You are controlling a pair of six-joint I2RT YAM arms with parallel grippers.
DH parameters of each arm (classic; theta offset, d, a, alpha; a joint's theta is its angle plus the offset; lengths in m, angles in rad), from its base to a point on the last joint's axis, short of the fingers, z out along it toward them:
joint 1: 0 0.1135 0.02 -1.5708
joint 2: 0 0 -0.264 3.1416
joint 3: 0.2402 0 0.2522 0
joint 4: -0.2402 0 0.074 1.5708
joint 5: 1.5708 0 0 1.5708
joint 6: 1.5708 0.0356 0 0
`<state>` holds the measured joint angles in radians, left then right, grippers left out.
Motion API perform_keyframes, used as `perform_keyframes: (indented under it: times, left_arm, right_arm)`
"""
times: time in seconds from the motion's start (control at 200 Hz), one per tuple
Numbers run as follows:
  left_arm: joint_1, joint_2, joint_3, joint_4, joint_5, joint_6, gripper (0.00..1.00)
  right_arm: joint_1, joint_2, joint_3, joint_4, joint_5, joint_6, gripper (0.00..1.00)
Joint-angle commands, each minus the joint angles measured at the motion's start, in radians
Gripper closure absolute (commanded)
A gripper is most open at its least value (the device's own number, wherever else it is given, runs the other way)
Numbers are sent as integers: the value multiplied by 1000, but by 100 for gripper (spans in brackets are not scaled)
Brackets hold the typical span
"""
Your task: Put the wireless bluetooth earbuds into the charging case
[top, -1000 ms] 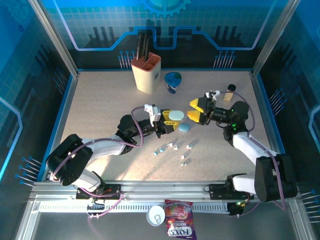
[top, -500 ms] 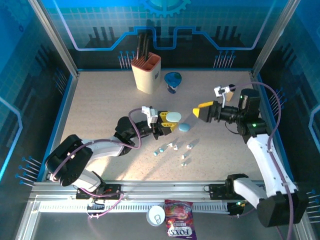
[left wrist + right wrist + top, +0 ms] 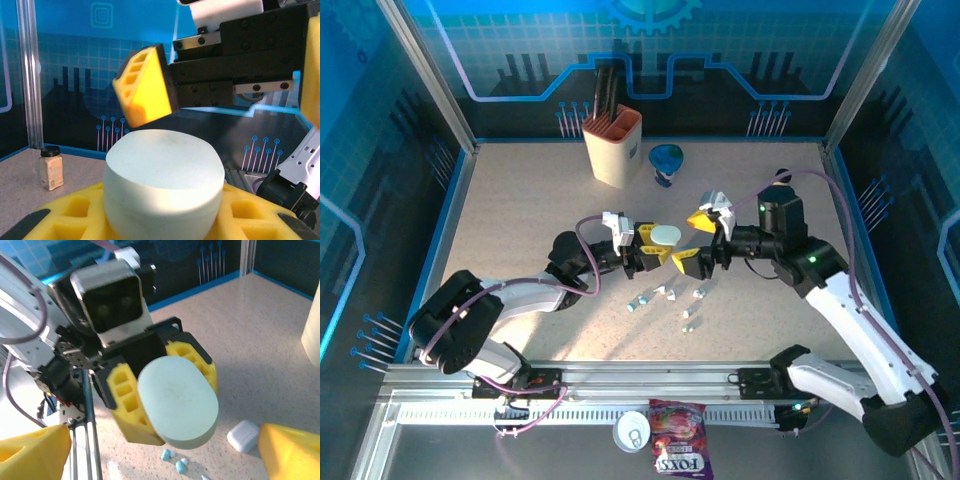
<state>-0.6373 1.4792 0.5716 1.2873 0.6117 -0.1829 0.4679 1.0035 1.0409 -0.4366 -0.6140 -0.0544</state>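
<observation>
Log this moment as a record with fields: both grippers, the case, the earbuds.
left gripper: shut on the pale teal case, holding it above the table
right gripper: open, jaws spread wide, facing the case, apart from it
earbuds: loose on the table, nearer the arm bases than both grippers
task state: no earbud picked up yet

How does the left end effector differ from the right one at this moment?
Grip: the left end effector is shut on the pale teal case, while the right end effector holds nothing.
Opening: the left's fingers are clamped on the case's sides; the right's are spread wide.
Role: the left presents the case, and the right faces it, close in front.
Shared: both have yellow fingers and point toward each other.
</observation>
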Motion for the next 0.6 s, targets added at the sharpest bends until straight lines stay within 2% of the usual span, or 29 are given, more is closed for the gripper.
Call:
perform_keyframes:
  times: [0.0,0.135,0.29,0.595]
  left_arm:
    - [12,-7,22,15,35,-1,63]
    - [21,-13,19,13,45,-4,63]
    - [22,-23,14,7,48,-6,63]
    - [29,-23,-4,13,62,4,62]
  right_arm:
    - [30,44,58,-46,85,-42,4]
    - [44,84,80,-46,121,-42,4]
    - [46,96,78,-23,242,-25,4]
    - [43,76,56,100,297,96,5]
